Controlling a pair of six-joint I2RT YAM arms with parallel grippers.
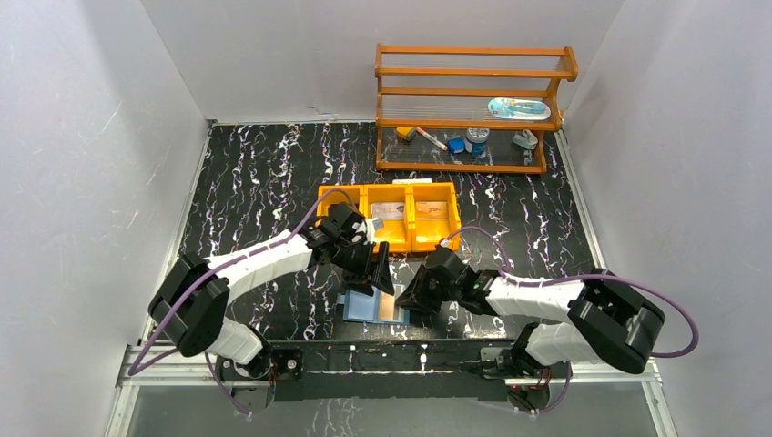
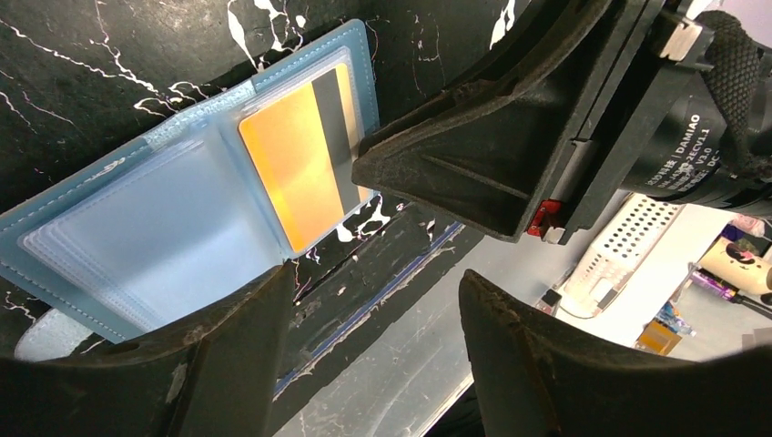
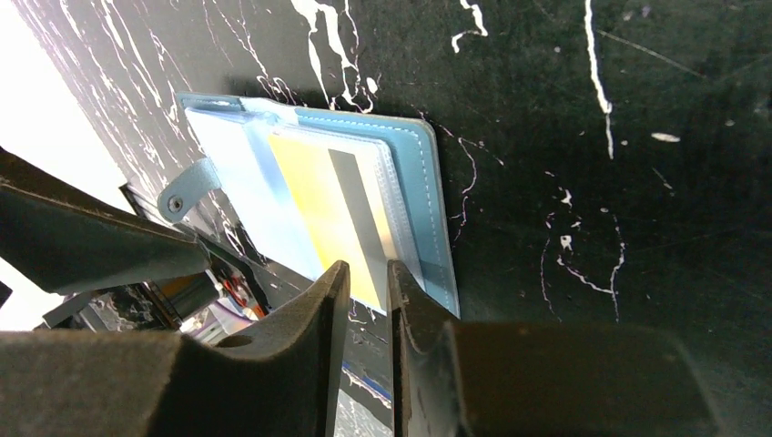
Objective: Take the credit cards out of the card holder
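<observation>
Our left gripper [image 2: 378,282] hovers spread over the flat blue two-leaf card holder [image 2: 137,228]. Our right gripper [image 3: 367,273], fingers [image 3: 319,309] nearly together, should nip the orange dark-striped card's [image 2: 291,164] right edge squarely.

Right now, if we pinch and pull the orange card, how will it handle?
Orange card looks thin, flat and glossy: probably stiff but slippery to pinch. It appears tucked in a clear sleeve of the card holder, which looks light, so that may drag along.
</observation>
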